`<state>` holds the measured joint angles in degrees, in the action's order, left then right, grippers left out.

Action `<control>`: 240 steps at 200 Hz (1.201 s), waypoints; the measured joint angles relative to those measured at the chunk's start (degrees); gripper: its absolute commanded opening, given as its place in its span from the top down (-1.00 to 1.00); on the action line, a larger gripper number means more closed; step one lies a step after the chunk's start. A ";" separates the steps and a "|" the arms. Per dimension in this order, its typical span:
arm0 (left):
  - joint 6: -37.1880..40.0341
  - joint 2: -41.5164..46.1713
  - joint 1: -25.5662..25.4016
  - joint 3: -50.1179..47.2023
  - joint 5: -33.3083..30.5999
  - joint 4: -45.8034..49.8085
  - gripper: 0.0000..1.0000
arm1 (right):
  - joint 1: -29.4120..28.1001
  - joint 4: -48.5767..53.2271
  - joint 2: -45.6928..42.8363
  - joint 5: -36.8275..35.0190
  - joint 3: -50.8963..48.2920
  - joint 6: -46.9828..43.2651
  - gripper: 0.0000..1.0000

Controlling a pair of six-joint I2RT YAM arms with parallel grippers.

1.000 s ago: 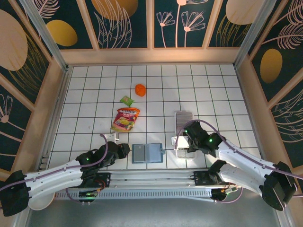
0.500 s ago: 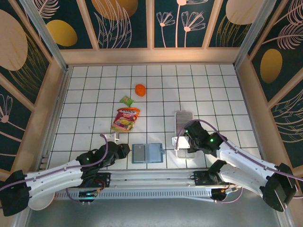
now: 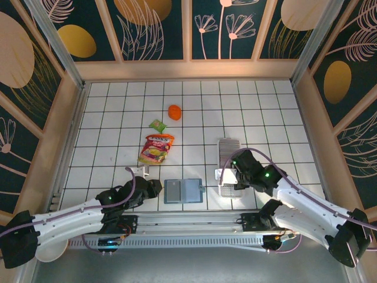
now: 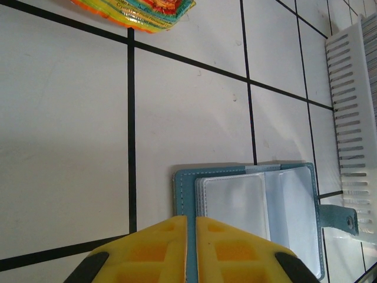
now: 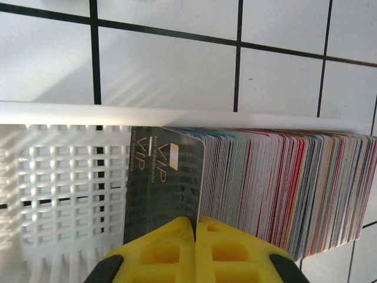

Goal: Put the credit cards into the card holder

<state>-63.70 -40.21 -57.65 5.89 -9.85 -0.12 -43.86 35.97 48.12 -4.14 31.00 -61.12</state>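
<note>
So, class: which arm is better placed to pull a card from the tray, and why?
Right. The right gripper is closed on the front card of the credit cards in the white tray; the left gripper sits by the open card holder.

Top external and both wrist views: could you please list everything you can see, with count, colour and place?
card holder: one, teal-blue, lying open at the near edge, middle of the table
credit cards: many, mixed edges with a dark VIP card in front, packed upright in the tray
white tray: one, white slotted, right of the card holder
snack pouch: one, red-yellow, beyond the card holder to its left
green packet: one, small, just beyond the pouch
orange object: one, small, farthest back
left gripper: yellow fingers together, over the card holder's left edge
right gripper: yellow fingers together at the front card's edge; a grip cannot be confirmed
</note>
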 measured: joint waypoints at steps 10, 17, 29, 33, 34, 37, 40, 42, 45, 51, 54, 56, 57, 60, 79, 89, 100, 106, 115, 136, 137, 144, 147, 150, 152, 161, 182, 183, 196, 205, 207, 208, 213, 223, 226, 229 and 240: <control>0.00 -0.07 0.00 0.00 0.20 -0.09 0.76 | 0.00 1.09 -0.11 0.33 0.68 0.42 0.98; 0.02 -0.07 0.00 0.00 0.24 -0.11 0.76 | -0.02 1.97 -0.22 0.63 1.49 0.96 1.00; 0.02 -0.09 0.00 0.00 0.24 -0.09 0.76 | -0.22 3.30 -0.42 0.96 3.15 1.95 1.00; 0.02 -0.09 0.00 0.00 0.22 -0.09 0.76 | -0.46 3.85 -0.52 1.09 3.91 2.62 1.00; 0.02 -0.09 0.00 0.00 0.22 -0.09 0.76 | -0.50 4.02 -0.55 1.11 4.20 2.75 1.00; 0.02 -0.07 0.00 0.00 0.22 -0.09 0.76 | -0.63 4.28 -0.66 1.20 4.72 2.99 1.00; 0.02 -0.07 0.00 0.00 0.22 -0.09 0.76 | -0.87 4.63 -0.74 1.22 5.29 3.50 1.00; 0.02 -0.04 0.00 0.00 0.22 -0.09 0.76 | -1.01 4.85 -0.79 1.22 5.68 3.58 1.00; 0.02 -0.02 0.00 0.00 0.22 -0.07 0.77 | -1.27 5.03 -0.90 1.20 6.27 3.91 1.00; 0.02 0.02 0.00 0.00 0.22 -0.07 0.76 | -1.79 5.16 -1.09 1.22 7.34 4.72 1.00; 0.02 0.07 0.00 0.00 0.22 -0.07 0.76 | -2.10 5.27 -1.16 1.16 7.93 5.29 1.00; 0.02 0.09 0.00 0.00 0.22 -0.07 0.76 | -2.34 5.33 -1.22 1.16 8.37 5.53 1.00; 0.02 0.09 0.00 0.00 0.22 -0.07 0.76 | -2.43 5.33 -1.25 1.16 8.52 5.66 1.00; 0.02 0.15 0.00 0.00 0.22 -0.07 0.76 | -2.78 5.44 -1.27 1.18 9.14 6.25 1.00; 0.02 0.48 0.00 0.00 0.22 0.04 0.76 | -5.88 5.70 -1.53 1.11 12.41 10.19 1.00; 0.02 0.66 0.00 0.00 0.22 0.22 0.76 | -7.82 5.51 -1.57 0.98 13.75 13.14 1.00; 0.04 0.81 0.00 0.00 0.24 0.37 0.76 | -9.62 5.01 -1.42 0.96 15.02 17.99 1.00; 0.02 0.83 0.00 0.02 0.26 0.37 0.76 | -10.45 4.42 -1.09 0.83 15.76 20.92 1.00; 0.02 0.85 0.00 0.02 0.42 0.35 0.75 | -11.56 3.04 -0.20 0.50 17.03 25.64 1.00; 0.04 0.85 0.00 0.02 1.09 0.33 0.75 | -13.11 -1.18 3.45 -1.01 20.59 41.27 1.00; 0.02 0.85 0.00 0.02 1.11 0.33 0.75 | -13.18 -1.46 3.72 -1.05 20.81 42.49 1.00; 0.02 0.85 0.00 0.02 1.75 0.28 0.74 | -13.33 -3.15 5.22 -1.22 21.73 49.33 1.00; 0.02 0.85 0.00 0.02 1.95 0.24 0.74 | -13.42 -3.85 5.84 -1.33 21.92 52.37 1.00; 0.02 0.85 0.00 0.02 2.16 0.20 0.74 | -13.49 -4.55 6.34 -1.38 22.12 54.58 1.00; 0.00 0.85 0.00 0.02 2.29 0.15 0.74 | -13.55 -5.18 6.78 -1.38 22.12 57.07 1.00; 0.00 0.85 0.00 0.02 3.28 -0.24 0.74 | -13.81 -7.23 8.28 -1.36 21.94 65.40 1.00; 0.00 0.79 0.00 0.02 5.07 -1.79 0.74 | -16.20 -13.22 10.54 -1.49 18.01 85.66 1.00; 0.00 0.79 0.00 0.02 5.18 -1.90 0.74 | -16.31 -13.40 10.56 -1.49 17.79 86.16 1.00; -0.02 0.42 0.00 0.02 6.29 -3.19 0.74 | -18.99 -18.36 10.58 -1.86 12.28 97.04 1.00; -0.04 -0.11 0.00 0.02 6.93 -3.98 0.74 | -20.81 -21.57 10.64 -1.88 8.41 102.99 1.00; -0.04 -0.28 0.00 0.02 7.04 -4.15 0.75 | -21.22 -22.29 10.78 -1.90 7.50 104.43 1.00; -0.07 -0.33 0.00 0.02 7.10 -4.22 0.75 | -21.51 -22.80 10.84 -1.90 6.93 105.28 1.00; -0.11 -0.74 0.00 0.02 7.39 -4.46 0.75 | -22.38 -24.68 11.13 -1.90 4.83 108.06 1.00; -0.20 -1.51 0.00 0.04 7.96 -4.79 0.75 | -23.93 -27.21 12.24 -1.86 1.77 112.69 1.00; -0.22 -1.75 0.00 0.04 8.07 -4.83 0.75 | -24.28 -27.74 12.76 -1.84 1.11 113.92 1.00; -0.22 -1.99 0.00 0.07 8.15 -4.85 0.75 | -24.59 -28.15 13.18 -1.90 0.66 114.95 1.00; -0.26 -2.78 0.00 0.09 8.44 -4.87 0.76 | -25.62 -29.75 14.97 -2.27 -0.55 118.46 1.00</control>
<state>-63.96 -42.98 -57.65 5.98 -1.41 -4.99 -69.47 6.22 63.09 -6.42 30.46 57.34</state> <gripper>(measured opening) 0.124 0.046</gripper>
